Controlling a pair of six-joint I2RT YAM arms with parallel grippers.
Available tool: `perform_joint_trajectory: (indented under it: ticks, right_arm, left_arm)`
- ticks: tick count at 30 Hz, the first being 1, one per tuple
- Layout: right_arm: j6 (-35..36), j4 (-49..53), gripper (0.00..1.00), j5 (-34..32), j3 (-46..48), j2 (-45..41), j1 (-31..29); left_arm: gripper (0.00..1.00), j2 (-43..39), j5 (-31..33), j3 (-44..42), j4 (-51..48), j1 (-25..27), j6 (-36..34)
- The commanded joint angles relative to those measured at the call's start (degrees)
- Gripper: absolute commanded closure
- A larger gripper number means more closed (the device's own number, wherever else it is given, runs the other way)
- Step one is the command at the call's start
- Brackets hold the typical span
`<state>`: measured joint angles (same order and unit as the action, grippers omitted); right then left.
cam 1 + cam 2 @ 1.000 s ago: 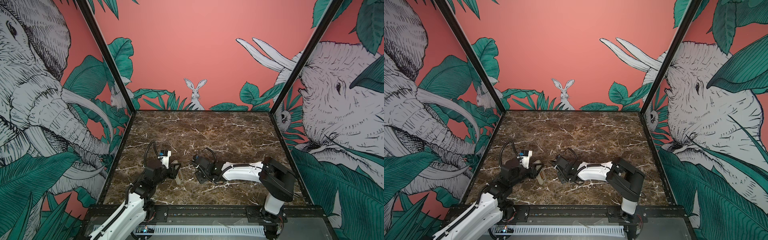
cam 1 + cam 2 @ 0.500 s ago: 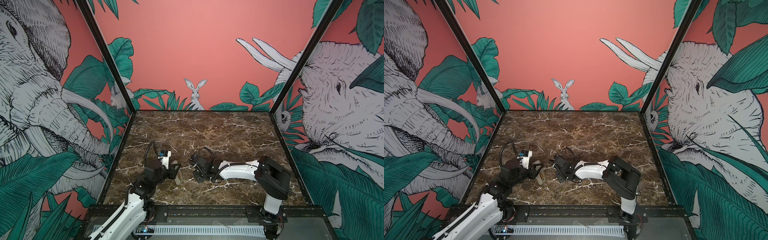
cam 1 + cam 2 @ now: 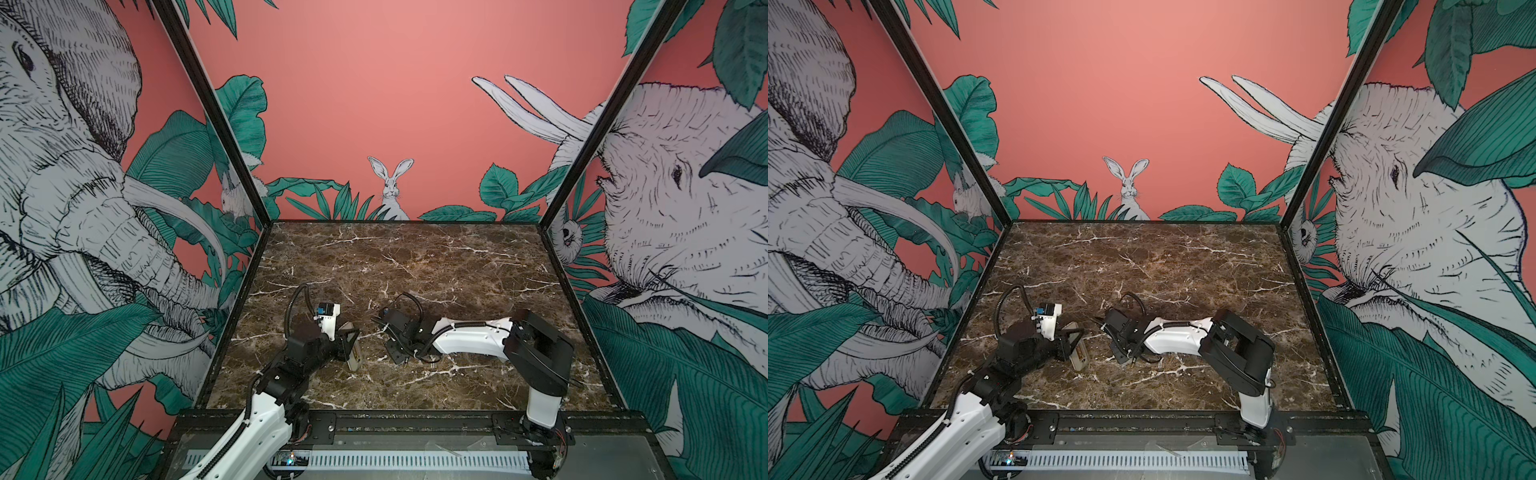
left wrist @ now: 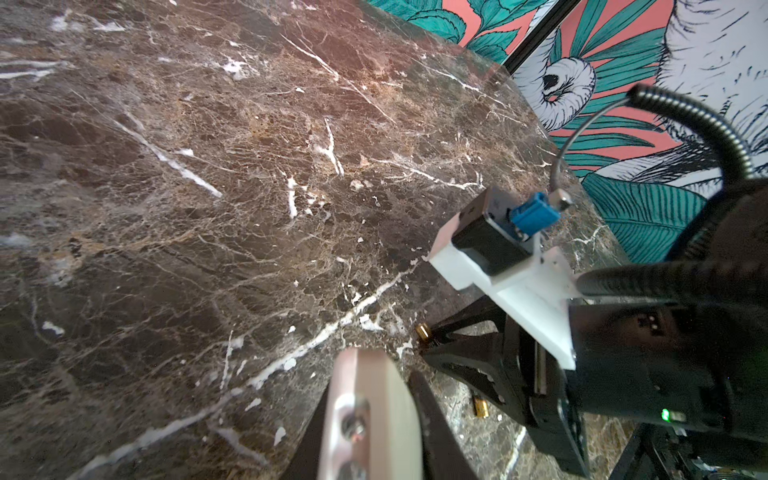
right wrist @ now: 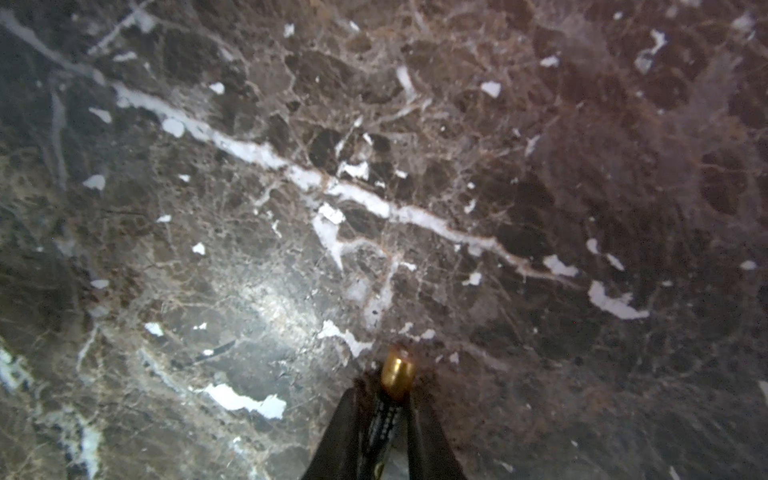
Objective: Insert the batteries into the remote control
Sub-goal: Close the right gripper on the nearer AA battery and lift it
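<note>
My left gripper (image 4: 370, 401) is shut on the remote control (image 4: 374, 419), a slim pale handset seen edge-on between its fingers. In both top views the remote control (image 3: 354, 358) (image 3: 1079, 358) stands tilted, its lower end close to the marble. My right gripper (image 5: 388, 392) is shut on one of the batteries (image 5: 398, 371), a dark cylinder whose gold end pokes out past the fingertips, low over the table. The left wrist view shows that gold end (image 4: 424, 331) at the right gripper's tips. A second battery (image 4: 481, 408) lies on the marble under the right gripper. The two grippers (image 3: 351, 344) (image 3: 384, 338) face each other a short way apart.
The brown marble table (image 3: 415, 270) is boxed in by printed walls on three sides, with black corner posts (image 3: 569, 174). A black frame rail (image 3: 395, 419) runs along the front edge, where both arm bases are mounted. The right arm's elbow (image 3: 536, 353) rises above the table's right front part.
The right gripper has slid slightly left toward the remote and closed on a battery. The left gripper has kept still, holding the remote.
</note>
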<state>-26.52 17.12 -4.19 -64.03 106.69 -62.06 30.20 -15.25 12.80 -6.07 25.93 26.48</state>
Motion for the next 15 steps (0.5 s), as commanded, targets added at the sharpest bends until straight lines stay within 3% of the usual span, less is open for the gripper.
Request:
perform_joint_trajectory:
  ticks: [1, 8, 15]
  right_arm:
    - [1.06, 1.94, 0.82, -0.07, -1.12, 1.55, 0.26]
    - [6.04, 3.5, 1.0, 1.3, -2.03, 1.73, 2.3]
    - [7.74, 2.81, 1.0, 1.5, 4.69, -5.62, 5.91]
  left_arm:
    - [1.0, -0.97, 0.34, -0.05, -0.88, -0.26, -0.69]
    - [1.0, -0.23, -4.63, -0.05, 1.55, -0.22, 0.47]
    - [1.0, 2.41, -10.35, -1.52, 8.77, -0.27, 3.47]
